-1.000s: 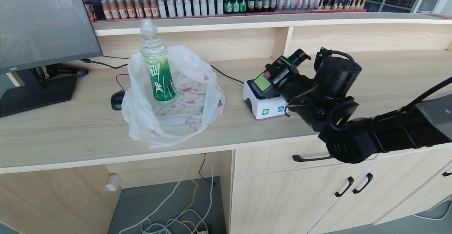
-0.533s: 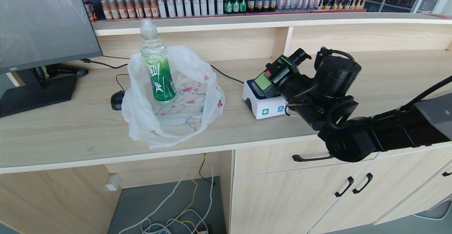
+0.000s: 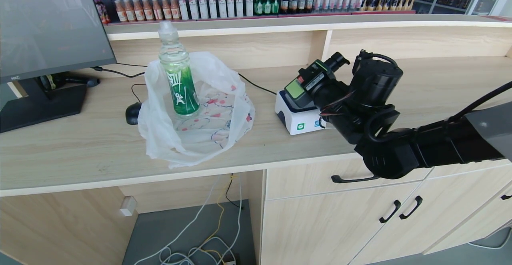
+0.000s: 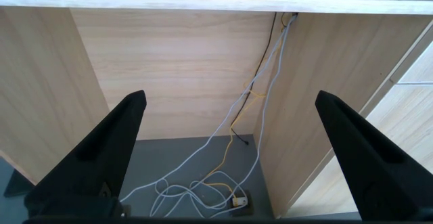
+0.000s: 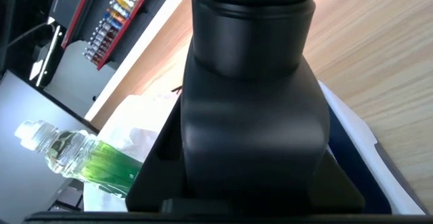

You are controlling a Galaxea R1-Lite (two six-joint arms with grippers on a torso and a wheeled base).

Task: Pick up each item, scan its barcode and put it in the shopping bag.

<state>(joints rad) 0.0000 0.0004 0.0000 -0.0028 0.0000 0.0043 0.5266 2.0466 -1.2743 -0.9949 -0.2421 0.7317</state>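
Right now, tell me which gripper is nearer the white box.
Right. The right gripper sits just above the white box; the left gripper is in front of the counter, facing cables.

Light wood counter (image 3: pixel 80 153), long, with a raised back shelf.
- Black monitor stand (image 3: pixel 40 105), far left.
- Black mouse (image 3: pixel 133 113), just beside the bag's left edge.
- White shopping bag (image 3: pixel 160 137), open, centre; a green bottle (image 3: pixel 179 81) stands upright in it.
- White scanner box (image 3: pixel 298 119), right of the bag, black cable (image 3: pixel 258 86) trailing behind.

Matt pale wood counter (image 3: pixel 80 153), thin crinkled plastic shopping bag (image 3: pixel 160 135), clear glossy plastic bottle (image 3: pixel 180 85)
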